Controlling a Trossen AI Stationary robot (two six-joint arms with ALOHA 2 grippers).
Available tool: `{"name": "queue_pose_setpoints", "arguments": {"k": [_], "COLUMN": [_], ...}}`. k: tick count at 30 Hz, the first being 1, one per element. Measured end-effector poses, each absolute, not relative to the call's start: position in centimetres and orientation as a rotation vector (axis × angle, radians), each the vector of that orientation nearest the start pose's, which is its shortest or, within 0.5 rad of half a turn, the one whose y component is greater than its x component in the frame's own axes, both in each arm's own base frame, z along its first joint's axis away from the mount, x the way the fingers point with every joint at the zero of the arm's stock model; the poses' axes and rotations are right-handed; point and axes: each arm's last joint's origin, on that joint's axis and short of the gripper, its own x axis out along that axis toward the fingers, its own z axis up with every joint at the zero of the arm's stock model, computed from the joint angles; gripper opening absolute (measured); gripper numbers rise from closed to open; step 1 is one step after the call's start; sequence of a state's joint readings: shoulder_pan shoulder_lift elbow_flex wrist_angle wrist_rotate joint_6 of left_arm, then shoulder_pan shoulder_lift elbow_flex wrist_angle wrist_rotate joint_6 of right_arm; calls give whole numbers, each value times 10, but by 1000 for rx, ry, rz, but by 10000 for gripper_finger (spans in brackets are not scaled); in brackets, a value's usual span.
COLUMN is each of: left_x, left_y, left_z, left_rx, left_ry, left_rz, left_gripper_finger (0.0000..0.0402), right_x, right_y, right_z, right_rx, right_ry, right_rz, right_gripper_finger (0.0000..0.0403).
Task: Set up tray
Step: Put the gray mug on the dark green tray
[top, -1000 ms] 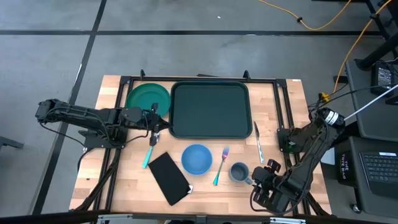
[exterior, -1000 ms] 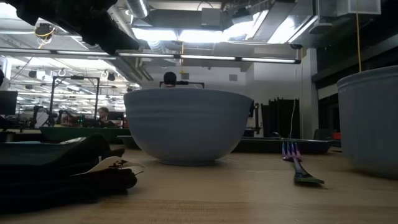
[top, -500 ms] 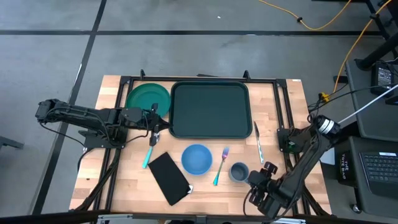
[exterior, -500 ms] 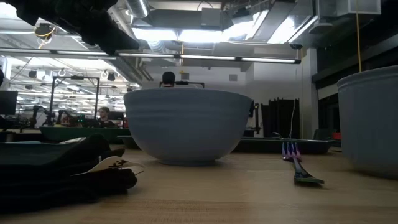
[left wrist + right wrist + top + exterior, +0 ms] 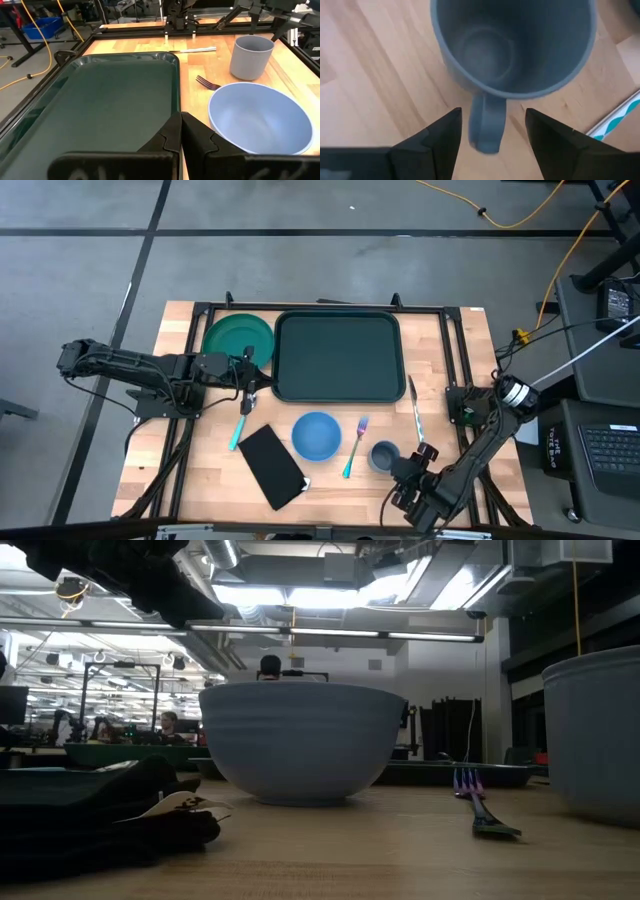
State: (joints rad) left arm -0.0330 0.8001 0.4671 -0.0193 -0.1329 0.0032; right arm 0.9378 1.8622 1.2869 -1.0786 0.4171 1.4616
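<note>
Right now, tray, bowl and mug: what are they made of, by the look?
Tray: likely moulded plastic, dark green, smooth with a soft sheen, rounded corners and raised rim.
Bowl: probably plastic or melamine, light blue, matte, faint ridges on its outside in the low view.
Mug: grey, matte, thick-walled with a moulded handle; plastic or ceramic, can't tell.

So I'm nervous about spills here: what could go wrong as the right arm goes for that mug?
1. The right gripper has open fingers either side of the grey mug's handle; a thin handle may twist or slip.
2. The fork and knife lie close by and could be knocked.
3. The left gripper, shut beside the tray, could nudge it.
</note>
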Motion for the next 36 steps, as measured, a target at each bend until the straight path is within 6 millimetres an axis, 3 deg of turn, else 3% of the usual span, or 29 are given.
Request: {"name": "queue_pose_setpoints", "arguments": {"k": [8, 25, 36], "left_x": [178, 178, 178], "left_y": [-2, -2, -2], "left_z": [236, 236, 236], "left_rx": [32, 34, 34], "left_ry": [351, 354, 354], "left_rz": [98, 98, 98], "left_gripper_finger": [4, 4, 4], "right_x": [203, 203, 201], "right_y": [256, 255, 252], "right_z": [178, 178, 186], "right_rx": [195, 181, 187], "right_ry": [1162, 1164, 1140], "right_rz": [-548, -553, -550], "right_gripper_finger": [200, 60, 67]}}
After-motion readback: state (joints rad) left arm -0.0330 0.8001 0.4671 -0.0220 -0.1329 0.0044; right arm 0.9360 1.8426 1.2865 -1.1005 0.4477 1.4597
